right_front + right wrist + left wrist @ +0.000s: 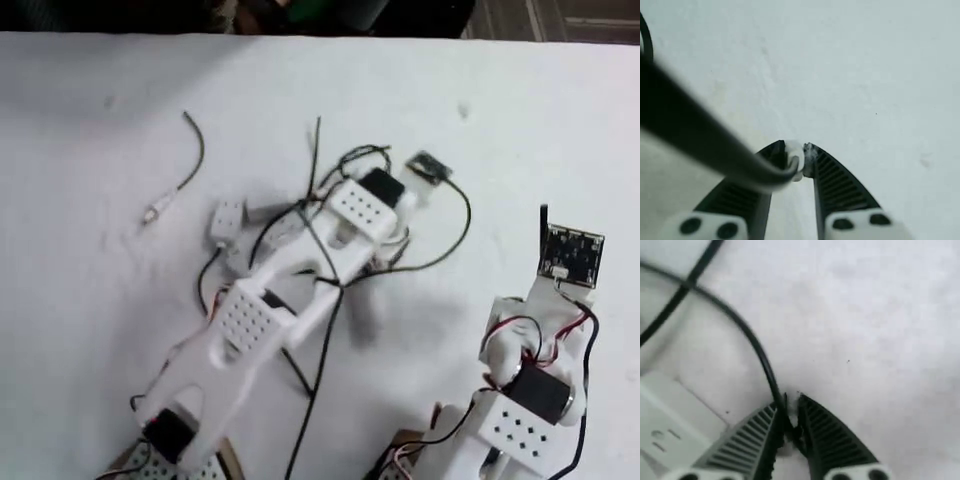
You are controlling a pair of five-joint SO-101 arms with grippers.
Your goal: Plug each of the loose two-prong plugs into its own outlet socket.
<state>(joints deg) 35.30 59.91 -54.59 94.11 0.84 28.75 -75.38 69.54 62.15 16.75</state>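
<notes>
In the left wrist view my left gripper (792,414) is shut on a thin black cable (747,335) just above the table. A white outlet block (662,427) with two slots lies close beside it. From above, the left arm (250,320) stretches over the white outlet blocks (228,218) and tangled black cords at mid-table. My right gripper (801,161) is shut on a small white plug (795,152), whose black cord (695,135) loops back toward the camera. The right arm (530,400) stands at the near right. Another loose white plug (155,212) with a short black cord lies at the left.
A long black cord (455,230) curves across the table to the right of the left arm. More cords (315,360) run toward the near edge. The table's far edge (320,35) lies at the back, with bare white surface at far right and far left.
</notes>
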